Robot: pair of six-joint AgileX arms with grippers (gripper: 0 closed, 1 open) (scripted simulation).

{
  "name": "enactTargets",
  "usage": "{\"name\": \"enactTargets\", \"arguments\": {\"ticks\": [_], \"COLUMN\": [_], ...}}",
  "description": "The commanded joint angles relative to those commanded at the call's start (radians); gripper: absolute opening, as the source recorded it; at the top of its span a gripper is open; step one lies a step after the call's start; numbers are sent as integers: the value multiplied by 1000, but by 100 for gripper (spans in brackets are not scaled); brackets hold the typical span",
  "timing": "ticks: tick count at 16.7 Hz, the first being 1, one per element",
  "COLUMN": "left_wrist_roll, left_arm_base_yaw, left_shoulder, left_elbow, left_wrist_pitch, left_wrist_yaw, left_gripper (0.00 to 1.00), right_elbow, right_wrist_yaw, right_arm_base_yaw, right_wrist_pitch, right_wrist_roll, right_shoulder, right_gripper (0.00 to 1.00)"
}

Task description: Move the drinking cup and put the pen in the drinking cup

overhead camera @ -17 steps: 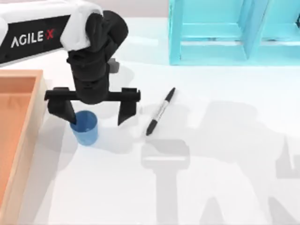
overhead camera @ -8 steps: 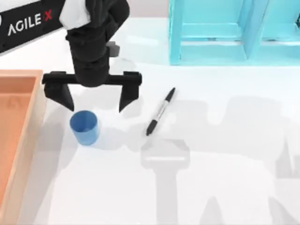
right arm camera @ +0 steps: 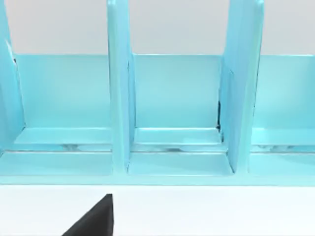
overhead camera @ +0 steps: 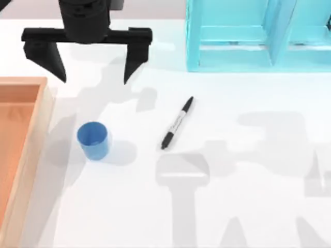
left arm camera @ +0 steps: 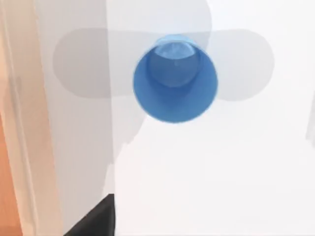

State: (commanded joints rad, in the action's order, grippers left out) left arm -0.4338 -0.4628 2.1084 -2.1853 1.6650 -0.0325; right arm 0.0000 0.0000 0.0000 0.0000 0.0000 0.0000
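Note:
The blue drinking cup stands upright on the white table at the left, empty, with its mouth facing up; the left wrist view looks straight down into the cup. To its right the black pen lies flat on a diagonal, cap end toward the back. My left gripper hangs open high above the table behind the cup, holding nothing. One dark fingertip of it shows in the left wrist view. A dark fingertip of the right gripper shows in the right wrist view.
A wooden tray runs along the table's left edge, close to the cup. A light-blue shelf unit stands at the back right, its open compartments faced by the right wrist camera. Arm shadows fall across the table's right half.
My left gripper has let go of the cup and risen away toward the back of the table, still open. The cup stays where it was set, and the pen has not moved.

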Motion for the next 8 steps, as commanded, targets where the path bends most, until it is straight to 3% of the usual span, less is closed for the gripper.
{"name": "enactTargets", "arguments": {"ticks": [8], "left_wrist_roll": [11], "left_arm_base_yaw": [-17], "left_shoulder": [39], "left_elbow": [-37], "left_wrist_pitch": [-15], "left_wrist_yaw": [-20], "left_gripper": [100], "right_elbow": [0], "right_wrist_yaw": [0], "right_arm_base_yaw": [0], "right_wrist_pitch": [0], "right_wrist_roll": [0], "right_shoulder": [0], "right_gripper": [100]}}
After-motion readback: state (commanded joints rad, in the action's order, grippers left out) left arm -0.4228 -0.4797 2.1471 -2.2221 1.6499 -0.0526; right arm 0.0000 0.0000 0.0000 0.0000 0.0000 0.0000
